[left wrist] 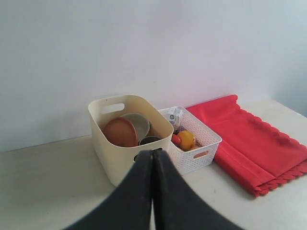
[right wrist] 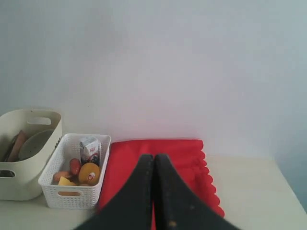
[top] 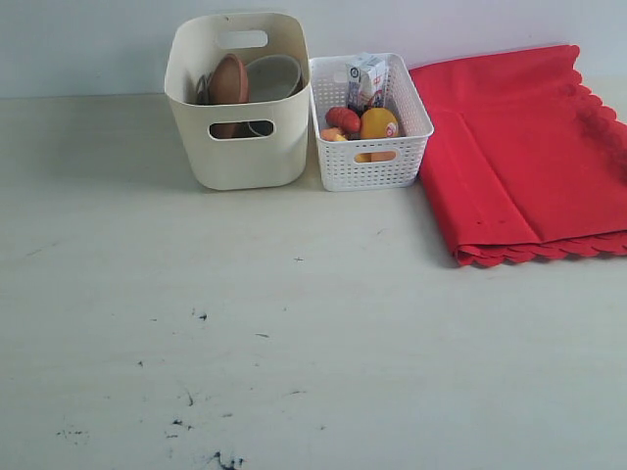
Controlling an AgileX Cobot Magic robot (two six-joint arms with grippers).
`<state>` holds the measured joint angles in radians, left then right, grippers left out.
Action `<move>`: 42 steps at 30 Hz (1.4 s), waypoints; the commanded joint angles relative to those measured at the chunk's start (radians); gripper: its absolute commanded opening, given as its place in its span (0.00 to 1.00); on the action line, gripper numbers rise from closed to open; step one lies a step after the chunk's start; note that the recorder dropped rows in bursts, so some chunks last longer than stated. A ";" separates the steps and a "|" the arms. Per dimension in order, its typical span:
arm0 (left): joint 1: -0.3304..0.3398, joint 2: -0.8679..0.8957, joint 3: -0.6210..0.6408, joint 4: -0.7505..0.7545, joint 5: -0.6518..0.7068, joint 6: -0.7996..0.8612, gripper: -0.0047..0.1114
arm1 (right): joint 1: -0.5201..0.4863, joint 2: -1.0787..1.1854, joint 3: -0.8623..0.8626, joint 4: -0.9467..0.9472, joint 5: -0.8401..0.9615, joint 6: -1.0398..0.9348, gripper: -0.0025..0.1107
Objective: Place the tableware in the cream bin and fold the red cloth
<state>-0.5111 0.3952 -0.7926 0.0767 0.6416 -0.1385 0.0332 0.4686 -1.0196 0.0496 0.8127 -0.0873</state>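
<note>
Plate [top: 228, 80] half-hidden in cream bin [top: 238, 164] | red cloth [top: 519, 147] cut off | left claw [left wrist: 152, 160], right claw [right wrist: 154, 163] closed, empty

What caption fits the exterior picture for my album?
Tableware in the cream bin, toy food in the basket, red cloth folded alongside.

Straight ahead of my left gripper [left wrist: 152, 160], jaws pressed together, the tall cream bin [left wrist: 115, 163] blocks the way. Its opening is crowded by the wooden plate [left wrist: 120, 132] and bowl [left wrist: 139, 122], and the white basket [left wrist: 199, 143] stands just beside it with hardly a gap to pass between them. Ahead of my right gripper [right wrist: 153, 160], also closed, the red cloth [right wrist: 184, 155] lies flat and low, with that basket on the side toward my left gripper. The counter [left wrist: 43, 191] between both grippers and this row is open, and the wall [left wrist: 144, 48] closes off the room beyond.
</note>
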 commanded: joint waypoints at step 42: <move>0.004 -0.001 0.289 0.037 -0.278 0.005 0.05 | 0.001 -0.192 0.535 -0.002 -0.339 -0.042 0.02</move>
<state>-0.5111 0.3952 -0.5122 0.1094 0.3841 -0.1385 0.0332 0.2791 -0.4858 0.0496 0.4751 -0.1268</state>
